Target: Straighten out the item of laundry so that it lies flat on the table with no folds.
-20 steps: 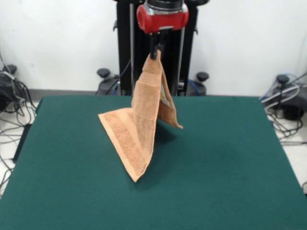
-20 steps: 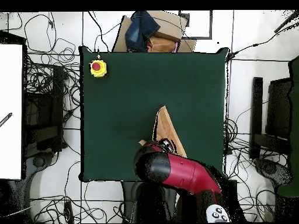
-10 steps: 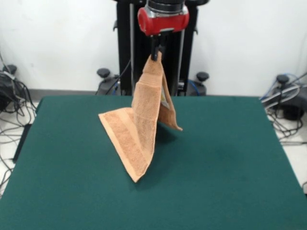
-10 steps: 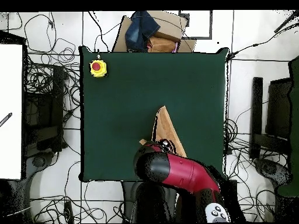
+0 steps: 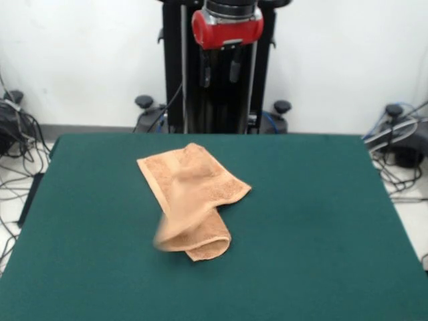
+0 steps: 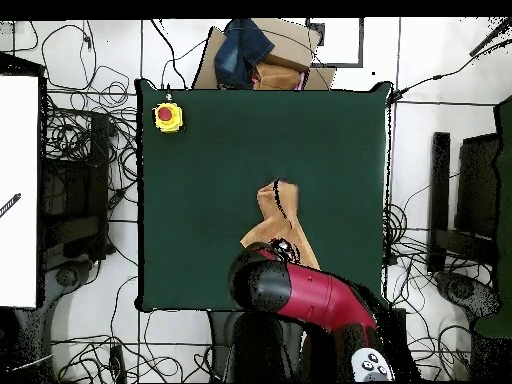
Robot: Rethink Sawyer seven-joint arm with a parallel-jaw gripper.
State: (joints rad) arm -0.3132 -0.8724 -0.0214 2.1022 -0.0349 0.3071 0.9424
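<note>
We saw the gripper [image 5: 219, 67] high above the bench [image 5: 321, 221], its two dark fingers [image 5: 235, 69] spread apart and holding nothing. Below it, in the front view, the hand towel [image 5: 190, 197] lay on the green cloth, well clear of the gripper. It was not flat: the part toward the far edge spread out with one corner pointing right, while the near end was doubled over into a rounded roll, and its left edge looked blurred. A paler woven band ran along the towel's left side. The towel sat a little left of the bench's centre in that view, with bare green cloth all round it.

In the overhead view the red and black arm [image 6: 300, 290] covered part of the towel [image 6: 277, 215], which showed as a narrow, crumpled tan shape above the arm's head. A yellow box with a red button [image 6: 167, 116] stood near one corner of the bench [image 6: 200, 200], well apart from the towel.
</note>
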